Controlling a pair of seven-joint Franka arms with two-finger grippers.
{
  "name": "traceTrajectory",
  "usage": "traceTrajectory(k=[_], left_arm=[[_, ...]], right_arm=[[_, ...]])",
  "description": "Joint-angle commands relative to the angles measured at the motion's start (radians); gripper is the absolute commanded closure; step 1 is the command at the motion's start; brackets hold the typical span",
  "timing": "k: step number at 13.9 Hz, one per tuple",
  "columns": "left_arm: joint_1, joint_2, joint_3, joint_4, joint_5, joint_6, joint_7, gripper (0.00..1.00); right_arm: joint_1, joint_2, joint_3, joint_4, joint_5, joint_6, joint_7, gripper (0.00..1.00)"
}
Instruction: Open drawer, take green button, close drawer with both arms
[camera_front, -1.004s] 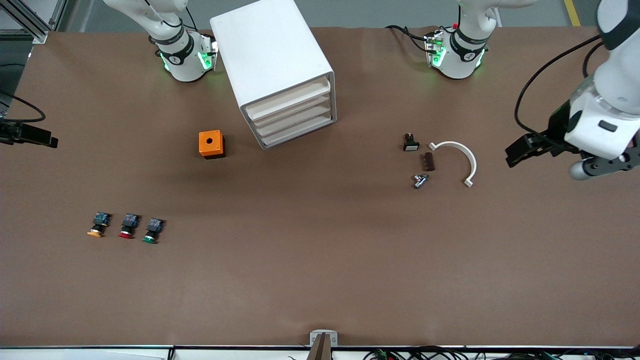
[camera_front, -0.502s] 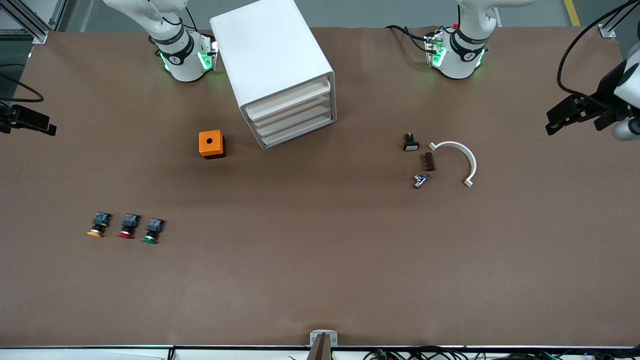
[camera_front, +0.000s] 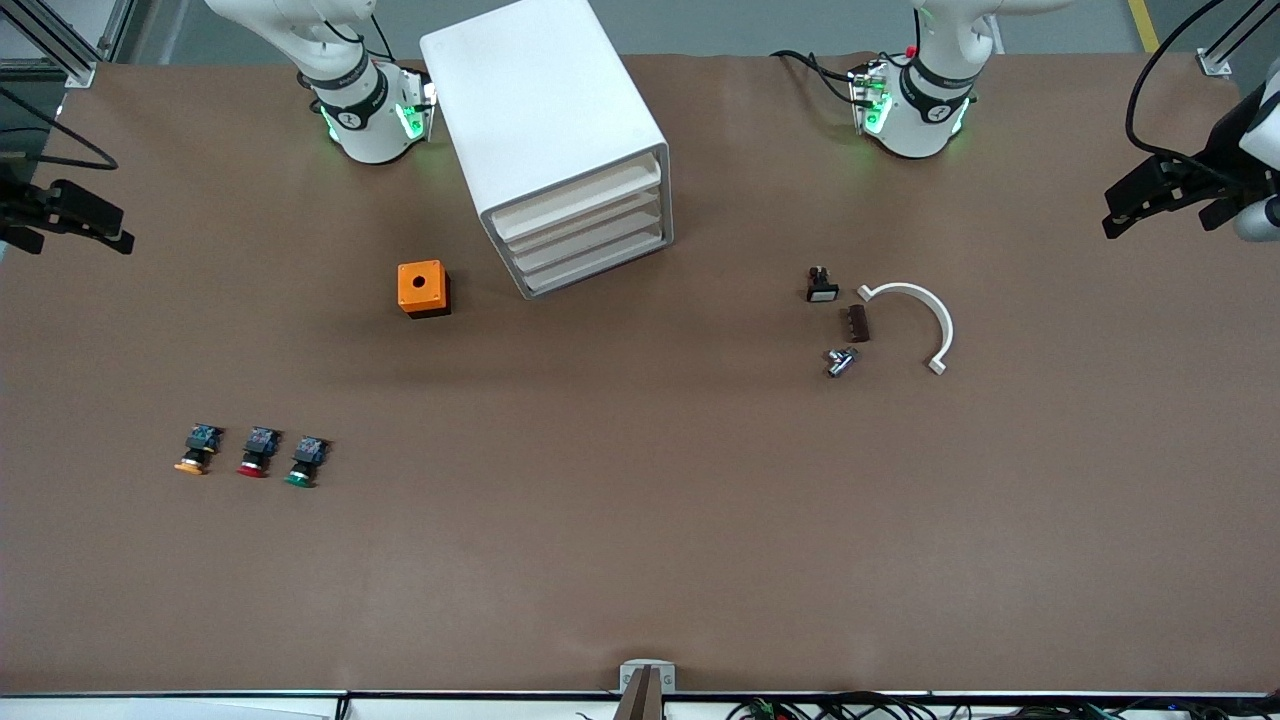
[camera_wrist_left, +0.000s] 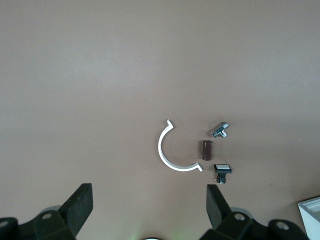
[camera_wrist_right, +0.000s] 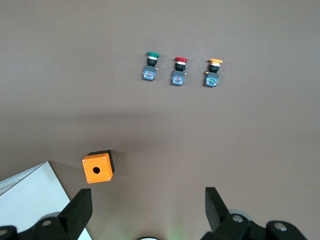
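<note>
The white cabinet (camera_front: 545, 120) stands between the arms' bases, all three drawer fronts (camera_front: 585, 232) pushed in. The green-capped button (camera_front: 303, 462) lies on the table in a row with two others, also in the right wrist view (camera_wrist_right: 150, 67). My left gripper (camera_front: 1125, 205) hangs open over the left arm's end of the table, nothing between its fingers (camera_wrist_left: 149, 200). Over the right arm's end of the table my right gripper (camera_front: 105, 222) is open and holds nothing (camera_wrist_right: 147, 202). Both are well apart from the cabinet and the button.
A red-capped button (camera_front: 257, 453) and an orange-capped one (camera_front: 199, 450) lie beside the green one. An orange box (camera_front: 423, 288) sits near the cabinet. A white half-ring (camera_front: 925, 315), a black switch (camera_front: 821, 286), a brown block (camera_front: 858, 323) and a metal fitting (camera_front: 840, 361) lie toward the left arm's end.
The left arm has swung outward to the table's end and toward the bases' side. The right gripper has shifted slightly inward and toward the bases' side. Both stayed open.
</note>
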Motion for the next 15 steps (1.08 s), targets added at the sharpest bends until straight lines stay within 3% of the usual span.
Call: traceTrajectory(k=[1,5,15], left_arm=[[0.008,-0.021,0.001,-0.024,-0.001,0.005,0.025,0.00],[0.023,-0.026,0.001,-0.026,0.002,-0.005,0.084,0.00],[0.025,-0.020,-0.008,-0.017,0.002,-0.030,0.089,0.00]], right_arm=[[0.008,-0.069,-0.015,-0.081,0.008,0.038,-0.008,0.00],[0.041,-0.069,-0.073,-0.075,0.009,0.040,-0.008,0.00],[0.048,-0.107,-0.077,-0.077,0.042,0.043,-0.008,0.00]])
